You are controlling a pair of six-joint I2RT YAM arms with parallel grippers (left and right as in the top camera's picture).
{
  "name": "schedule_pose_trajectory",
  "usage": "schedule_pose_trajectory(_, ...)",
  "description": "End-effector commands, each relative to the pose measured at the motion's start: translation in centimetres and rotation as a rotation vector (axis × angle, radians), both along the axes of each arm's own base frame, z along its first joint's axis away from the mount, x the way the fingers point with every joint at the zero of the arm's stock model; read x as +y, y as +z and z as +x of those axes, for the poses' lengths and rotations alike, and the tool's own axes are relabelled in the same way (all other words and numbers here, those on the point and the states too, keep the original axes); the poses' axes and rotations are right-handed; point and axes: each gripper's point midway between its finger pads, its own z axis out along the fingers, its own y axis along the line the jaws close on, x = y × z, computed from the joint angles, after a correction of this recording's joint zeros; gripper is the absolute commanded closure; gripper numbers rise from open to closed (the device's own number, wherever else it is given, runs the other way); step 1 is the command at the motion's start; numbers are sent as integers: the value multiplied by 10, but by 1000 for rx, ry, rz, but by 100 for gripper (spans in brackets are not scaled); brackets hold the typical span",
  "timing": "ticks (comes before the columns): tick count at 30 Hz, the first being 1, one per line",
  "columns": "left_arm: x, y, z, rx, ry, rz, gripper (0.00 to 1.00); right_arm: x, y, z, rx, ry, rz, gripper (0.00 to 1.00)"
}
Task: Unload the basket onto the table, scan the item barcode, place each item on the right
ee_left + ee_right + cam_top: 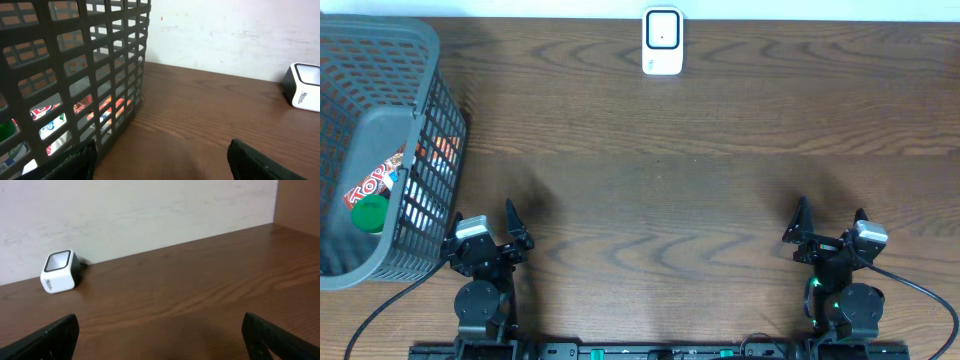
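Wood-grain surface (pixel 650 130) from overhead: a grey basket (pixel 420 60) at the left edge holds the packets (pixel 375 182), and a white scanner (pixel 662 42) sits at the far edge. Both the left fingers (pixel 511 215) and right fingers (pixel 801 215) stand apart, empty. Left wrist: basket close on the left, scanner far right. Right wrist: scanner far left.

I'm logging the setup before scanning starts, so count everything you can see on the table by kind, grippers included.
Grey mesh basket: 1
White barcode scanner: 1
Grippers: 2, the left gripper and the right gripper, both open and empty
Items visible in the basket: at least 2, a red-labelled packet and a green cap; others are hidden
Total: at least 6
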Motion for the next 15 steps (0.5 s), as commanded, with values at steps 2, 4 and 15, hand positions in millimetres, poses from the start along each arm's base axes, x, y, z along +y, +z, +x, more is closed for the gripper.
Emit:
schedule_pose_trajectory(2,-2,-17,1,39,-11,7,16,-1,-1,0,1,-4,11,1)
schedule_pose_trajectory(4,-2,-17,1,39,-11,7,16,-1,-1,0,1,-4,11,1)
schedule_pose_trajectory(15,-1,-17,1,39,-3,8,16,-1,-1,0,1,-4,11,1)
